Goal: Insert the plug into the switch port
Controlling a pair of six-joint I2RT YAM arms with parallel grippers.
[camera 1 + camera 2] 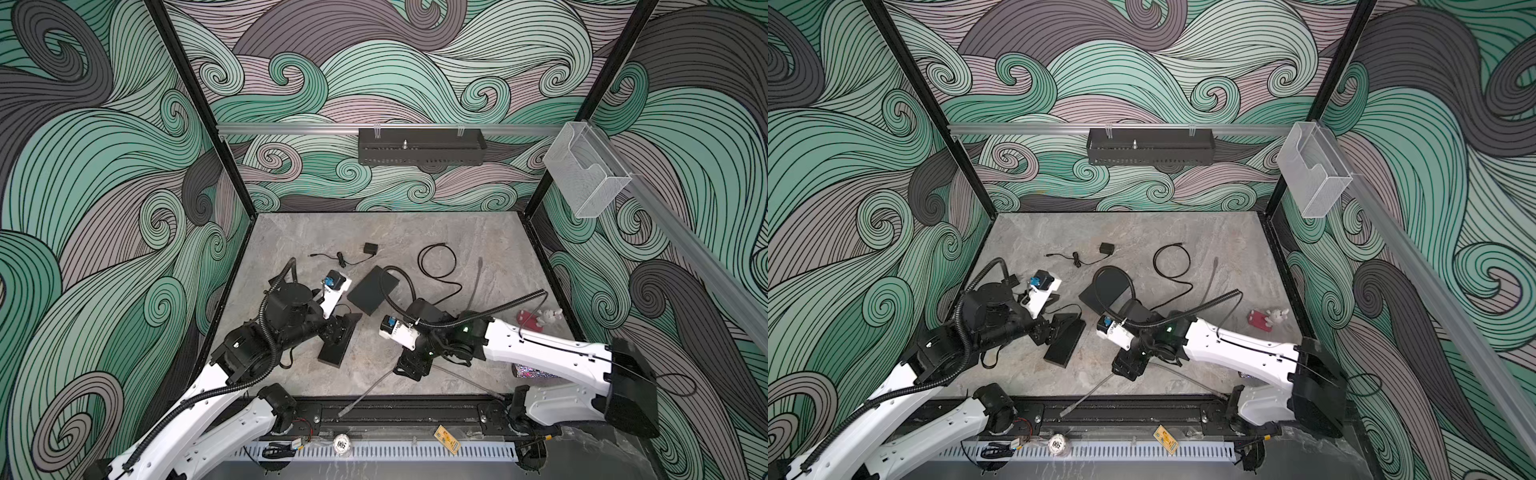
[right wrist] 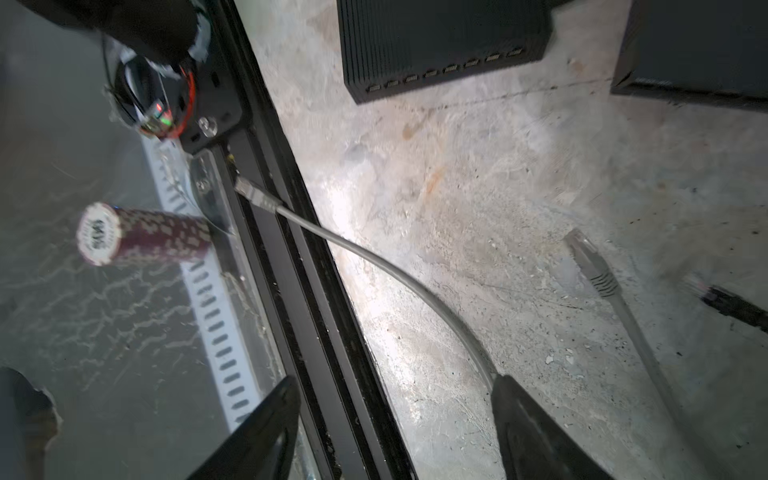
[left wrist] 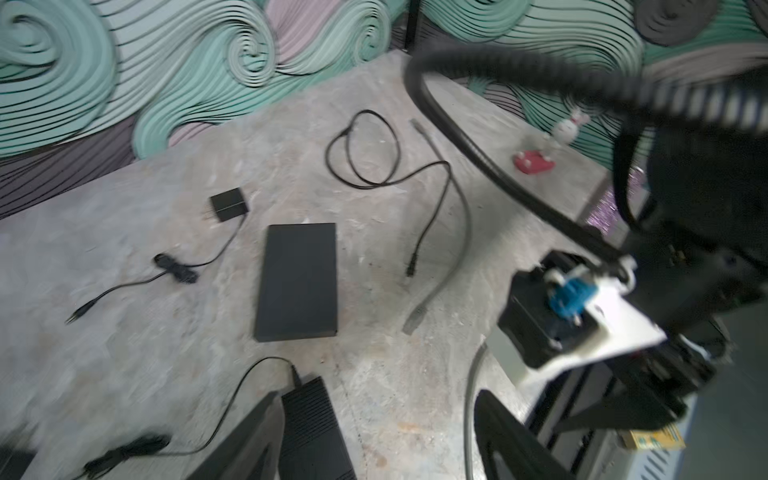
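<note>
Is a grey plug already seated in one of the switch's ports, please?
No: in the right wrist view the switch shows an empty port row, and the grey plug lies over the black rail.

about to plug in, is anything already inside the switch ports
No plug sits in any port along the switch front in the right wrist view; one grey plug lies loose over the front rail. The ports' insides are too dark to see.

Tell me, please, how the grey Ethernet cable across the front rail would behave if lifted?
Probably floppy: the grey Ethernet cable lies loosely curved, so its ends should droop. Likely light, being thin. Its plug may snag the black rail.
</note>
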